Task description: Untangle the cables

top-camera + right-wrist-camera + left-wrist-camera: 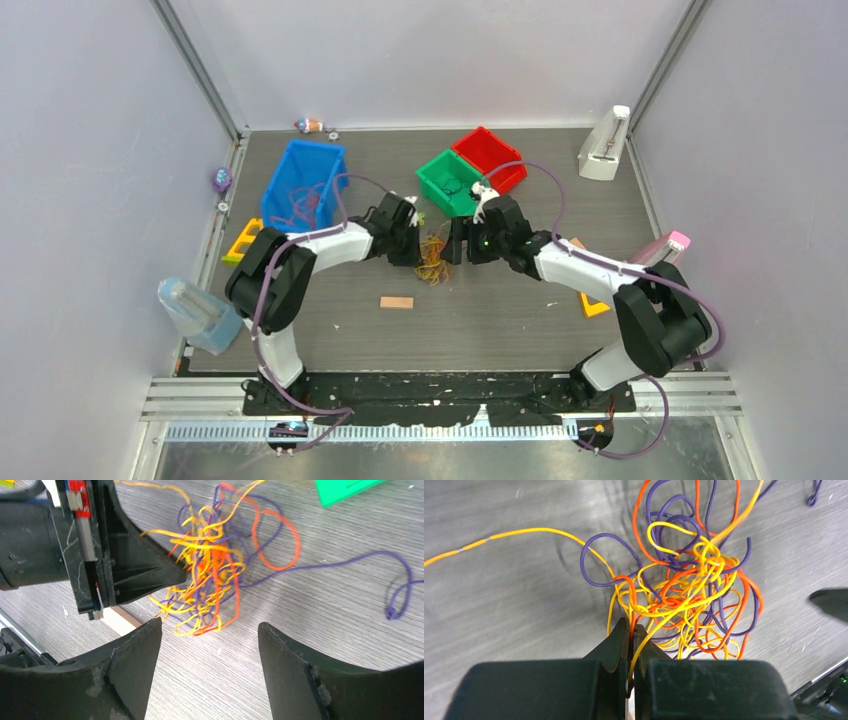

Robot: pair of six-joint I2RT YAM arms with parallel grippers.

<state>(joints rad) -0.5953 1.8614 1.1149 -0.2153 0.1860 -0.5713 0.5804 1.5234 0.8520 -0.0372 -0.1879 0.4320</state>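
two grippers flank the cables (433, 262), bunched on the table (500, 320) between the arms. left gripper (630, 627) is clamped on orange and yellow strands at the bundle's edge, likely anchoring it. right gripper (210, 630) hangs spread wide just beside, holding nothing, probably set to pull a strand free.

r tool (210, 625) agape by cables (212, 575); l tool (181, 575) maybe gripping

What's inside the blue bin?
Blue bin: a loose heap of thin reddish strands on its floor. The left arm's hose crosses its right edge, hiding that strip.
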